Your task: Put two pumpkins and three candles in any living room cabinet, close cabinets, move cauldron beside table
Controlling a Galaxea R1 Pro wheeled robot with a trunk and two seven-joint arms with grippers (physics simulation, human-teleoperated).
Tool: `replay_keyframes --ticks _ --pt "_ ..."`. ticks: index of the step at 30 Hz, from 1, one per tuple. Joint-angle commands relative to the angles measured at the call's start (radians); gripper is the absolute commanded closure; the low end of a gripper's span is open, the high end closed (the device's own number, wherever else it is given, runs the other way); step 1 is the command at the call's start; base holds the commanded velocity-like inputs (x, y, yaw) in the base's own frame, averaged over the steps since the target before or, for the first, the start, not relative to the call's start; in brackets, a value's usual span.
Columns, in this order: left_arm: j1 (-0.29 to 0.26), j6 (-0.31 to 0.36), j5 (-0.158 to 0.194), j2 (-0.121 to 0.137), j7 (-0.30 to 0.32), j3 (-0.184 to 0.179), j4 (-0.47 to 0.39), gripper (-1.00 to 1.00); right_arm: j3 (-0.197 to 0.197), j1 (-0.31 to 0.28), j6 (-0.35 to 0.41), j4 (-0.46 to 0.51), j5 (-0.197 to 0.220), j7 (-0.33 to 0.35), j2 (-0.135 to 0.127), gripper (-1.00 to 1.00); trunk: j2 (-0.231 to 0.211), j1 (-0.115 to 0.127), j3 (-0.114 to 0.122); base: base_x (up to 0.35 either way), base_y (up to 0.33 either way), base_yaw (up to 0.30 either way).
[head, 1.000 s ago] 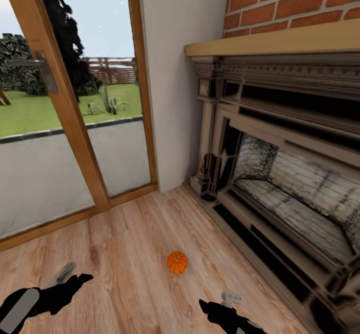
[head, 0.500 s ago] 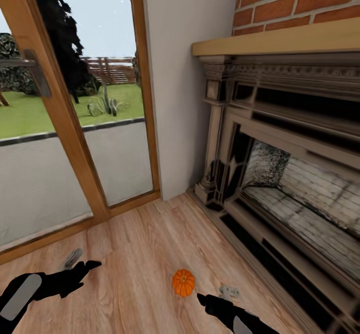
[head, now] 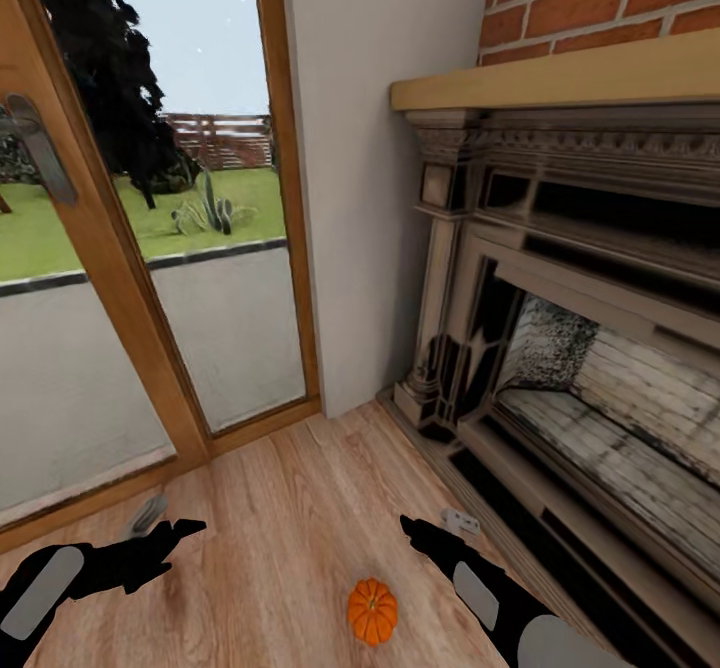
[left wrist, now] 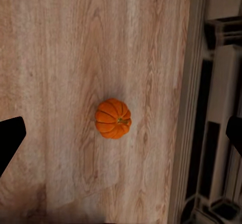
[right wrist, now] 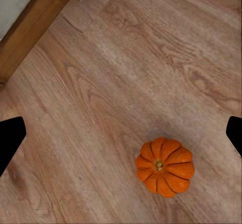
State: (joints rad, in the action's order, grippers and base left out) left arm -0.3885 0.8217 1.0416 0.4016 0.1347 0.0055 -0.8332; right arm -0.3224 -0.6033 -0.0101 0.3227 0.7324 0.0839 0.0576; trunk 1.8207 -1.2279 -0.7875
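Wood floor (head: 270,508), pumpkin (head: 372,610) near fireplace (head: 560,348), glass door (head: 130,278)

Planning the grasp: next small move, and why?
Probably lower the right gripper toward the pumpkin. It lies loose on the floor between both arms, nearer the right, whose fingers are spread wide and hold nothing.

Both arms reach forward and low; the left gripper (head: 170,533) and right gripper (head: 420,533) hold nothing, fingers spread apart.
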Motion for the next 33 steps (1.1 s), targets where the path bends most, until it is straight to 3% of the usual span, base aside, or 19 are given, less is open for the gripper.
replay_keyframes --ticks 1,8,13,18,19,21,22,24,26,30,33 --pt "-0.001 0.004 -0.003 0.000 0.005 0.001 0.000 -1.00 -0.004 -0.001 -0.009 -0.001 0.011 0.001 0.000 -1.00 0.000 0.000 -0.001 0.240 0.062 0.000" --pt "0.000 0.005 0.026 0.003 0.067 0.001 0.000 -1.00 0.000 -0.001 0.042 -0.003 0.015 0.004 -0.001 -1.00 0.000 0.000 -0.001 0.132 0.048 0.000" --pt "0.000 0.006 0.031 0.007 0.112 0.002 -0.002 -1.00 0.000 -0.001 0.129 0.001 0.026 0.008 0.000 -1.00 0.000 0.000 -0.001 0.010 0.004 0.000" --pt "0.000 0.019 0.032 0.008 0.143 0.003 -0.009 -1.00 0.000 -0.001 0.173 0.002 0.029 0.012 -0.001 -1.00 0.035 -0.019 -0.017 0.001 0.000 0.000" --pt "0.000 0.051 0.035 0.008 0.148 0.004 -0.018 -1.00 0.000 -0.001 0.176 0.002 0.030 0.012 -0.002 -1.00 0.042 -0.023 -0.020 0.000 0.000 0.000" --pt "0.000 0.114 0.040 0.007 0.153 0.022 -0.028 -1.00 0.001 -0.001 0.178 0.003 0.030 0.017 -0.006 -1.00 0.056 -0.031 -0.026 0.000 0.000 0.000" --pt "0.000 0.134 0.041 0.006 0.154 0.048 -0.032 -1.00 0.002 -0.001 0.178 0.003 0.031 0.028 -0.008 -1.00 0.063 -0.035 -0.029 0.000 0.000 0.000" --pt "0.000 0.147 0.043 0.006 0.155 0.079 -0.034 -1.00 0.005 -0.001 0.179 0.002 0.032 0.050 -0.009 -1.00 0.077 -0.042 -0.035 0.000 0.000 0.000" --pt "0.000 0.153 0.044 0.007 0.156 0.092 -0.035 -1.00 0.006 -0.001 0.180 0.001 0.039 0.063 -0.010 -1.00 0.091 -0.050 -0.042 0.000 0.000 0.000" --pt "0.000 0.165 0.046 0.007 0.157 0.104 -0.036 -1.00 0.026 -0.001 0.192 -0.005 0.096 0.078 -0.012 -1.00 0.119 -0.065 -0.054 0.000 0.000 0.000" --pt "0.000 0.168 0.064 0.007 0.157 0.106 -0.036 -1.00 0.032 -0.001 0.220 -0.008 0.117 0.080 -0.014 -1.00 0.140 -0.077 -0.064 0.000 0.000 0.000"
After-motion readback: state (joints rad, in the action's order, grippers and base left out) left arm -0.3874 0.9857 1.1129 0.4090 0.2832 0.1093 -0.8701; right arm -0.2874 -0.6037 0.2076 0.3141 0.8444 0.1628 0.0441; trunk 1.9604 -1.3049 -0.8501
